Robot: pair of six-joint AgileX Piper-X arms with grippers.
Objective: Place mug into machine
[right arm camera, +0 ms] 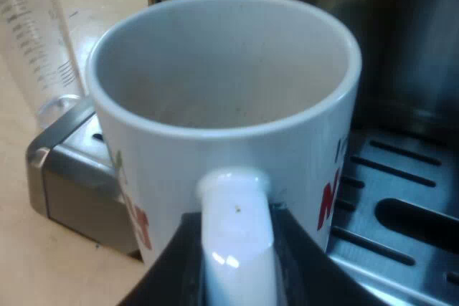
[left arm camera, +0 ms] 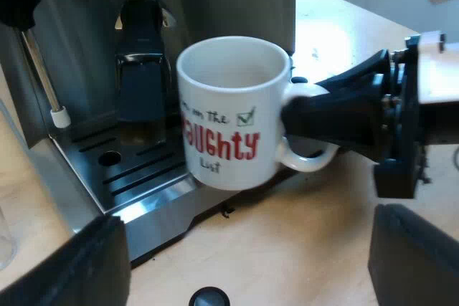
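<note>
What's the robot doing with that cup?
The right end effector grips the mug by its handle and holds it upright at the front edge of the machine's drip tray, not yet under the spout. The mug is empty. The left end effector is open, holding nothing, and faces the machine. A measuring glass stands beside the machine.

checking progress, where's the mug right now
In the left wrist view the mug is upright at the front edge of the drip tray of the espresso machine, its handle clamped in the right gripper; a measuring glass stands by the tray's corner.
</note>
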